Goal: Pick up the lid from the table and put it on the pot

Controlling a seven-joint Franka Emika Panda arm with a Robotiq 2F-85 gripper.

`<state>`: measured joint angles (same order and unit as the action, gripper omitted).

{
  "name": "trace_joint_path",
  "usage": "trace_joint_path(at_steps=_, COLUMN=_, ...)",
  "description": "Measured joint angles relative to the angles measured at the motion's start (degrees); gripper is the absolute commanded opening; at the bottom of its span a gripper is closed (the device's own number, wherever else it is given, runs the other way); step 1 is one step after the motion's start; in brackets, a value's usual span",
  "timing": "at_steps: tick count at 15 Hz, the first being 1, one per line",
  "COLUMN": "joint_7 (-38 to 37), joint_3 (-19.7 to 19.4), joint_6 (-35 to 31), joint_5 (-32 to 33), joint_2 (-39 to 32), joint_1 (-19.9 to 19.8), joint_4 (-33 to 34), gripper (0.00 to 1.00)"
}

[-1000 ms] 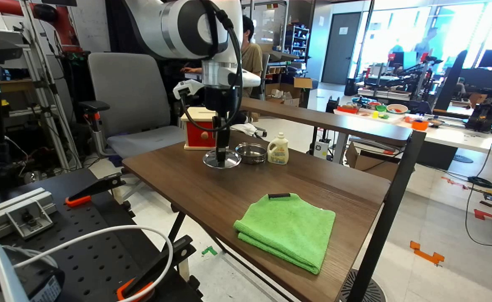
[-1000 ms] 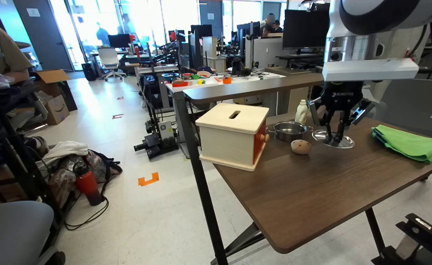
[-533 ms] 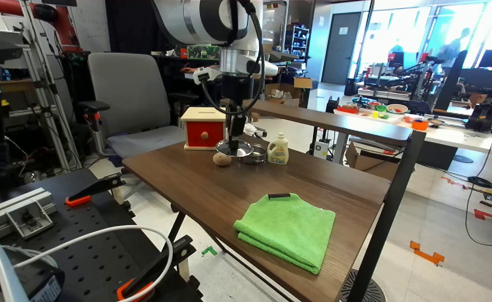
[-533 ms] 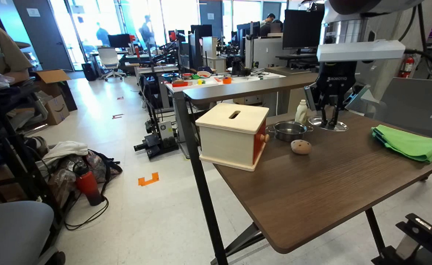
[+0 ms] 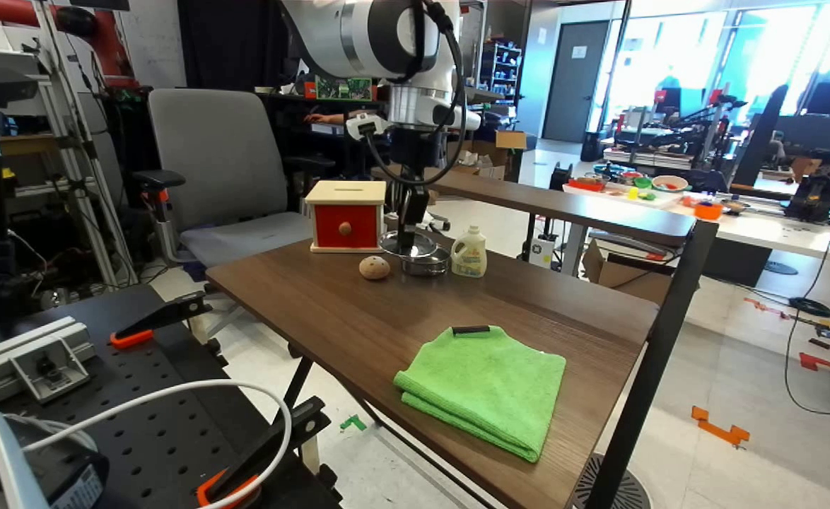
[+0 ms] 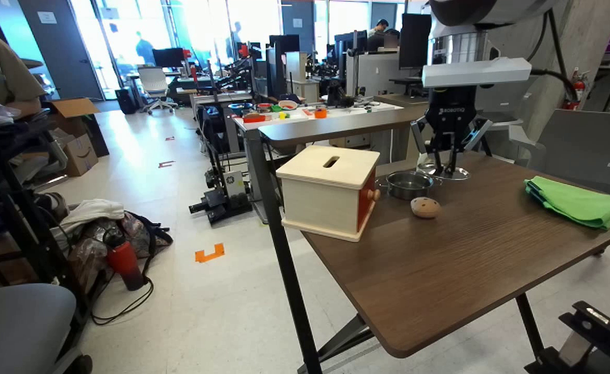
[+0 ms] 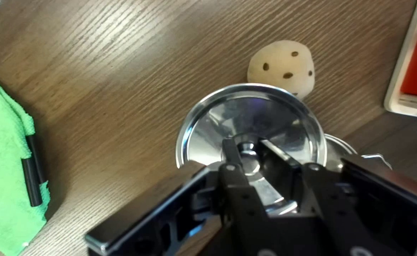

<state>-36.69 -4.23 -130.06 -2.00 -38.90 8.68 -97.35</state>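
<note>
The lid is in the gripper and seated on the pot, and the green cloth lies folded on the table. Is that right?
Not quite: the lid is not on the pot, which stands uncovered in an exterior view. The lid is in the gripper, and the green cloth lies folded on the table, as you say.

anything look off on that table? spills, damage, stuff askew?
No spill or damage visible. Only oddity: a dark strip at the edge of the folded green cloth; tag or separate piece, can't tell. Lid held up in the fingers, not yet on the pot, looks normal mid-task.
</note>
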Motion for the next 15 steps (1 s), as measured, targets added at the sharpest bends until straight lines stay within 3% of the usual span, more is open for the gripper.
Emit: trace_joint_path(at_steps=15, joint_7=0.0, joint_3=0.0, joint_6=14.4, joint_5=0.0, joint_2=-16.0, joint_1=0.1, joint_4=26.2, gripper=0.06)
